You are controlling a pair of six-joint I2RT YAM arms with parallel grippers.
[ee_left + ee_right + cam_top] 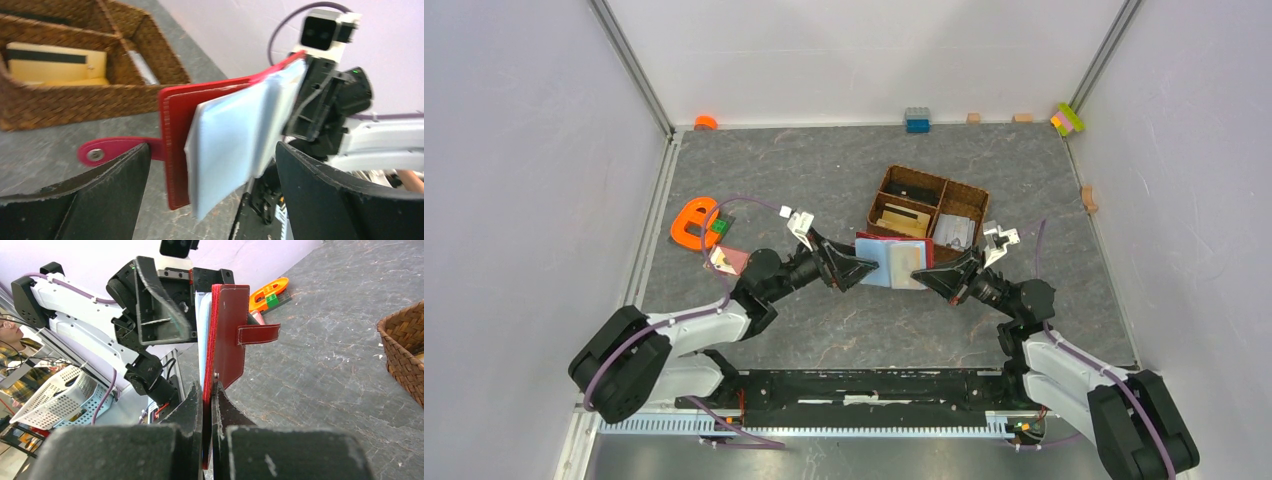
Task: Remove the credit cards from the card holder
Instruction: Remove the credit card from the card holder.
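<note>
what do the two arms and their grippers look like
Both the left arm and right arm have white links, bulky black joints and a thin purple cable looping alongside. The left gripper and right gripper carry broad black wedge-shaped fingers with scuffed pale edges, plus a small white camera block at each wrist.

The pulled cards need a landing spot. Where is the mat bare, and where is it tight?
Bare: the mat between the card holder and the base rail; the far stretch between the orange toy and the basket; the strip right of the basket. Crowded: the middle, where the left gripper and right gripper meet at the card holder, by the basket.
</note>
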